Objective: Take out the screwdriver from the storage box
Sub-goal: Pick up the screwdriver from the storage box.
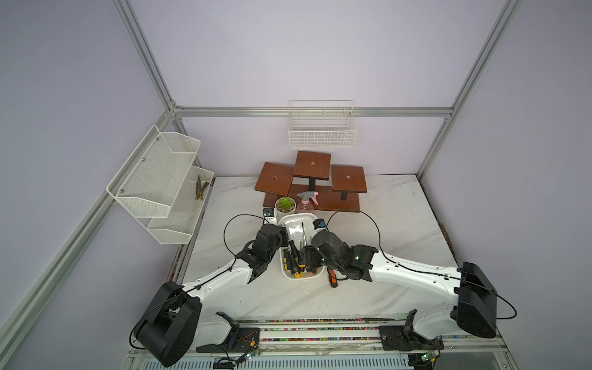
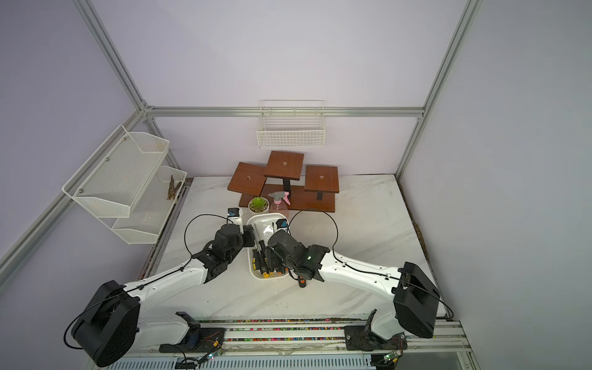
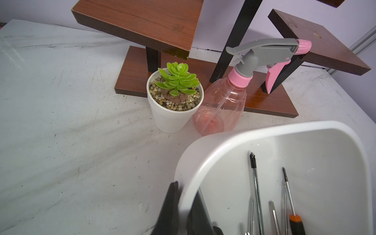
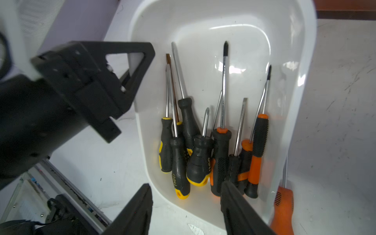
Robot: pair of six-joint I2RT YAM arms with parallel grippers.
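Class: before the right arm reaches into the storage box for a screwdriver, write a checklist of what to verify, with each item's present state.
1. Steadying: left gripper clamped on the storage box wall: ok.
2. Jaws: right gripper open and empty: ok.
3. Targets: several screwdrivers lie in the box: ok.
4. Position: right gripper above their handles: ok.
5. Surroundings: orange screwdriver lies on the table beside the box: ok.
6. Box sitting flat: cannot tell.
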